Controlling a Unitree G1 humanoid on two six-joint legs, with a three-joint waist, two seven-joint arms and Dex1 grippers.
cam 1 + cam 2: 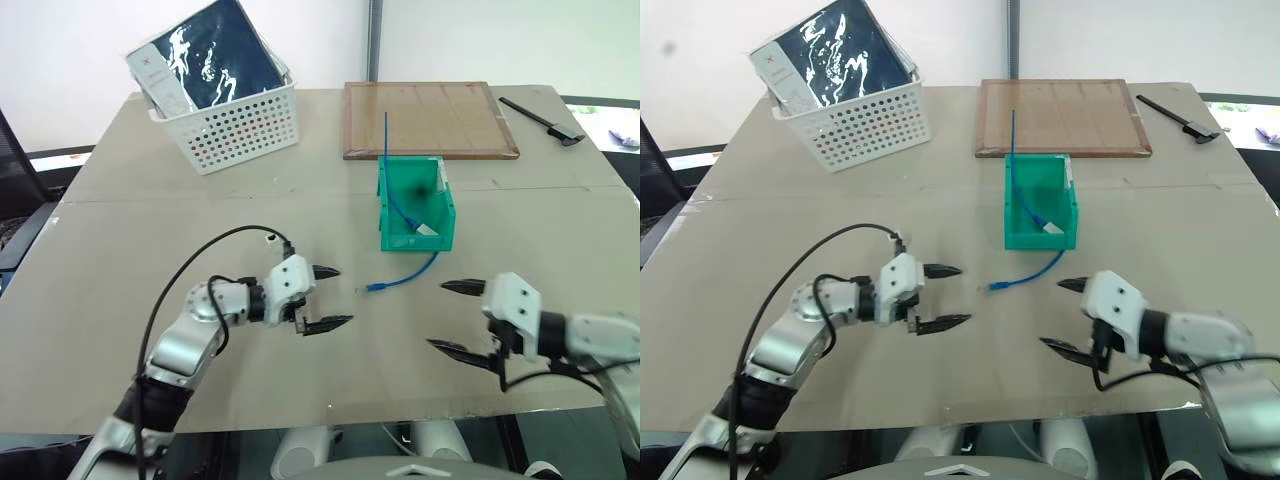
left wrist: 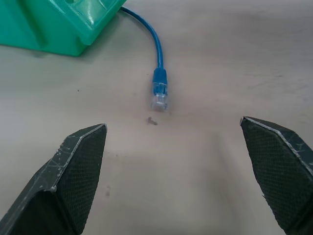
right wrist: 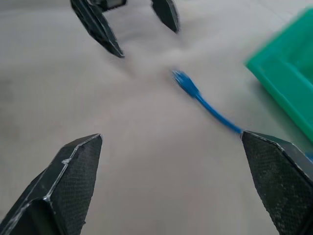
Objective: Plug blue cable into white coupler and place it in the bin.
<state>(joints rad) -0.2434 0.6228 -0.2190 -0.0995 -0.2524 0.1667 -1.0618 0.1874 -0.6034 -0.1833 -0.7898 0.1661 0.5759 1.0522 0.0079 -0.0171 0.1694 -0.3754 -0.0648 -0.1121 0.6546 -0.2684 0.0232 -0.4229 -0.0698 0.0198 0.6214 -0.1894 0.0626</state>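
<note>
Clearly the blue cable [image 1: 412, 272] is light and floppy, trailing from the green bin [image 1: 446, 212] onto the table [image 1: 120, 250], its plug between both empty, wide-open grippers, left [image 1: 333, 296] and right [image 1: 452, 316]. Probably best pinched just behind the clear plug [image 2: 160, 101], which looks small, slick and breakable.

A big tan table [image 1: 150, 250] sits in front of a white wall [image 1: 70, 50]. A thin grey pole [image 1: 375, 40] runs up the wall. On the far side of the table lie a flat wooden board [image 1: 460, 120], a white basket [image 1: 235, 130] with holes, and a small black tool [image 1: 540, 120].
</note>
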